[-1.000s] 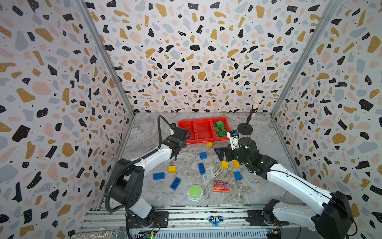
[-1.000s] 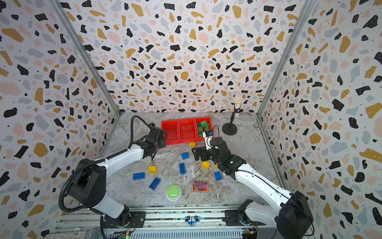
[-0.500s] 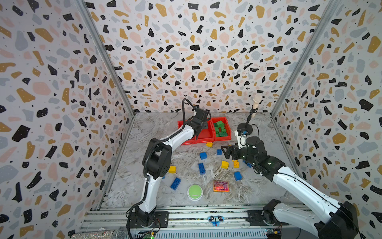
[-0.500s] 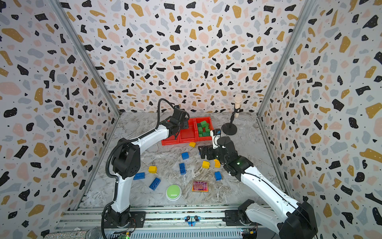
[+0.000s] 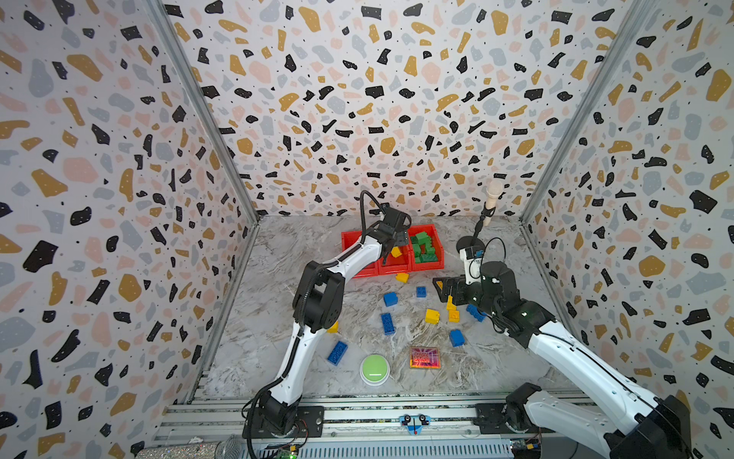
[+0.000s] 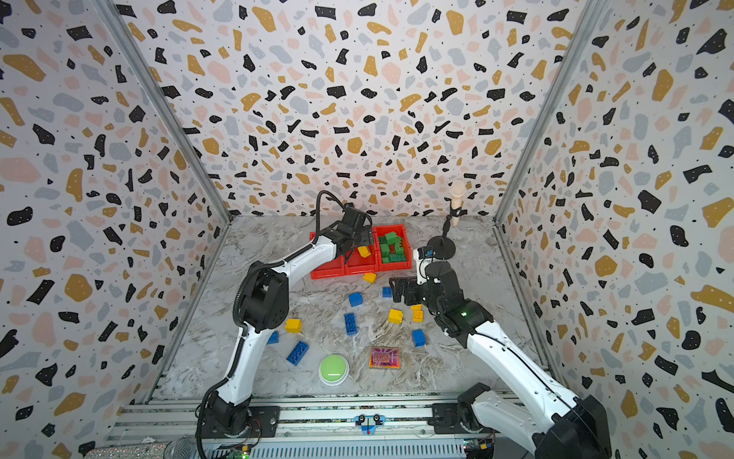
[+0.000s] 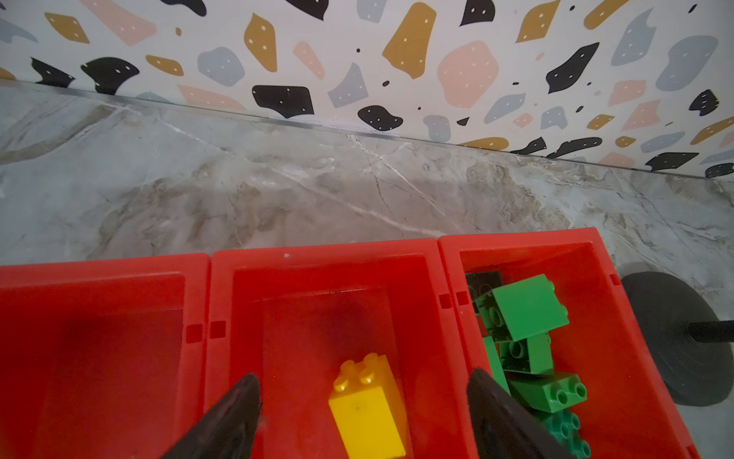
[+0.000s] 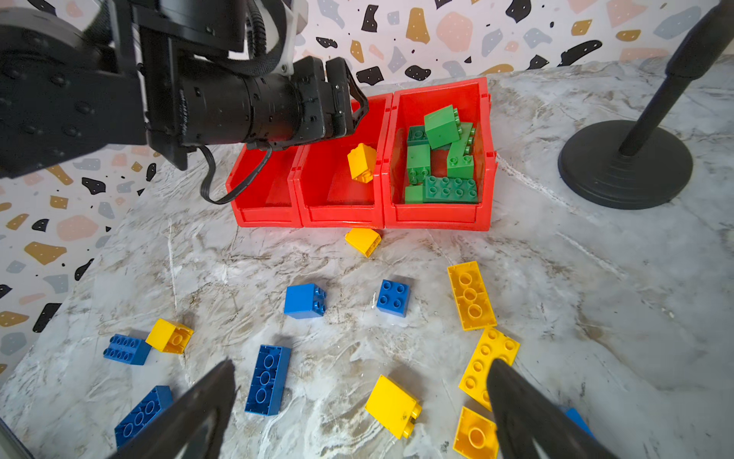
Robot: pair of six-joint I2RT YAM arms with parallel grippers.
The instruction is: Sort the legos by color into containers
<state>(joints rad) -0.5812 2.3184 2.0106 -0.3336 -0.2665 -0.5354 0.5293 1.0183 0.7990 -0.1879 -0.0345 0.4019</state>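
**Yellow brick loose in the middle bin, both pincers open**

The left pincer (image 7: 363,391) hangs over the middle bin (image 7: 317,254) of the three joined red bins (image 8: 345,216). The row sits near the tabletop's far edge, about midway along it. The pincer's jaws stand apart and grip nothing. Below them, clear of both fingers, a yellow brick (image 7: 367,409) lies tilted inside that bin. Whether it rests on the bin's floor cannot be told. The end bin (image 7: 516,238) toward the right edge holds a heap of green bricks (image 7: 520,306).

The right pincer (image 8: 361,367) is spread wide and empty, low over the loose bricks scattered mid-tabletop. A yellow oblong brick (image 8: 490,363) is partly hidden behind one finger. A blue oblong brick (image 8: 267,379) lies just beside the other finger.

Toward the bins, a blue brick on its side (image 8: 305,301) and a blue square brick with studs up (image 8: 393,298) lie apart from each other. A small yellow brick (image 8: 362,240) sits just beside the bins' front wall.

In a top view, a round green button (image 5: 374,370) and a shiny card (image 5: 425,357) lie near the front edge. A microphone stand (image 5: 472,242) rises near the far right corner.
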